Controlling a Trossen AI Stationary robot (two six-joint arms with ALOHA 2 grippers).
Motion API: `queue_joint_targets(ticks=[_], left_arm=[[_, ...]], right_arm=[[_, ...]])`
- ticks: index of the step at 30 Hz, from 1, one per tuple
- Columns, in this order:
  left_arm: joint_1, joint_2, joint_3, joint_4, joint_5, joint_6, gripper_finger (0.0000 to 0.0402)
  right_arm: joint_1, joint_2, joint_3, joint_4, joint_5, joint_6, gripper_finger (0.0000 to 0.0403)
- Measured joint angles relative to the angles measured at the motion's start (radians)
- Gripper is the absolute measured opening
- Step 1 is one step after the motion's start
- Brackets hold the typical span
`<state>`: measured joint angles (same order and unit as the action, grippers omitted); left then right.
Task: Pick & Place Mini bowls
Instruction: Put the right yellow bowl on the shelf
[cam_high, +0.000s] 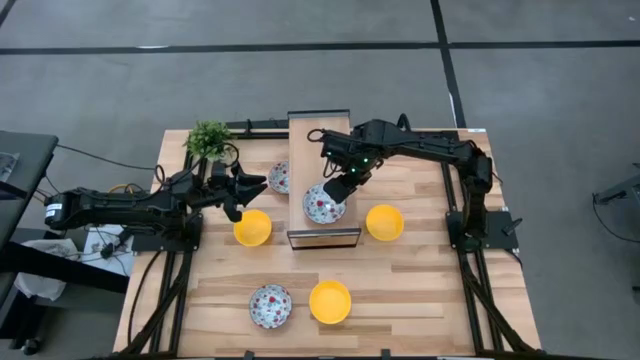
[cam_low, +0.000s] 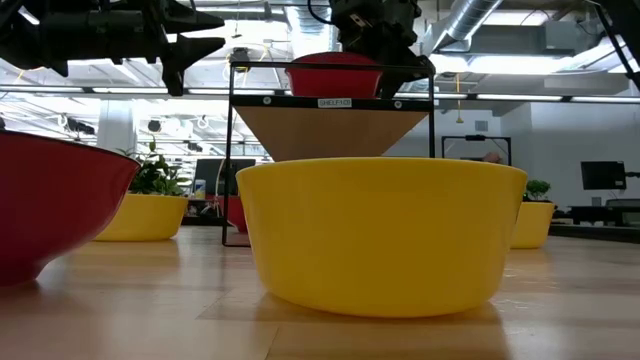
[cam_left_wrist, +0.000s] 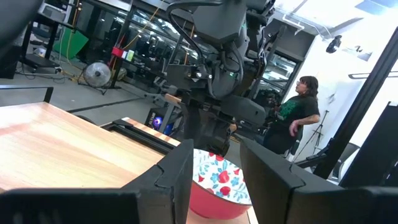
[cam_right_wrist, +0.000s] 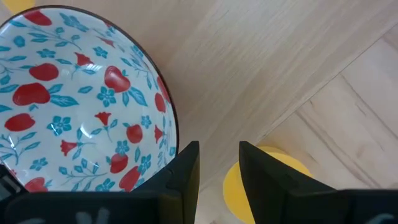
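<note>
A floral mini bowl (cam_high: 320, 207) (cam_right_wrist: 81, 99), red on the outside (cam_low: 335, 72), sits on top of the raised wooden shelf (cam_high: 318, 128) in the middle of the table. My right gripper (cam_high: 338, 188) (cam_right_wrist: 219, 171) points down at the bowl's rim. It is open, and bare shelf wood shows between its fingers. One finger (cam_right_wrist: 185, 168) covers the rim; the bowl lies to that finger's outer side. My left gripper (cam_high: 250, 192) (cam_left_wrist: 216, 186) waits open and level left of the shelf, above a yellow mini bowl (cam_high: 252, 227). My right gripper stands at the floral bowl's rim (cam_right_wrist: 176, 140) from above. Nothing is between its fingers. One finger hides the rim, so I cannot tell whether it touches the bowl. The bowl rests upright on the shelf top.
A second floral bowl (cam_high: 280, 177) sits against the shelf's left side. Another yellow bowl (cam_high: 384, 222) lies right of the shelf. Near the front edge are a floral bowl (cam_high: 270, 305) and a yellow bowl (cam_high: 330, 301). A potted plant (cam_high: 208, 140) stands far left. A person (cam_left_wrist: 301, 112) stands beyond the table.
</note>
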<state>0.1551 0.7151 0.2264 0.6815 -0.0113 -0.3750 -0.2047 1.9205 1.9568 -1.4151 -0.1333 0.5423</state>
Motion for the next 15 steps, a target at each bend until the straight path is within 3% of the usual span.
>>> queue_joint_targets(ticks=[7, 15], left_arm=[[0.000, 0.000, 0.000, 0.000, 0.000, -0.007, 0.0131], [0.000, 0.000, 0.000, 0.000, 0.014, -0.007, 0.0131]], right_arm=[[-0.001, 0.000, 0.000, -0.016, 0.010, 0.000, 0.0102], [-0.029, -0.004, 0.000, -0.152, 0.114, -0.001, 0.0102]])
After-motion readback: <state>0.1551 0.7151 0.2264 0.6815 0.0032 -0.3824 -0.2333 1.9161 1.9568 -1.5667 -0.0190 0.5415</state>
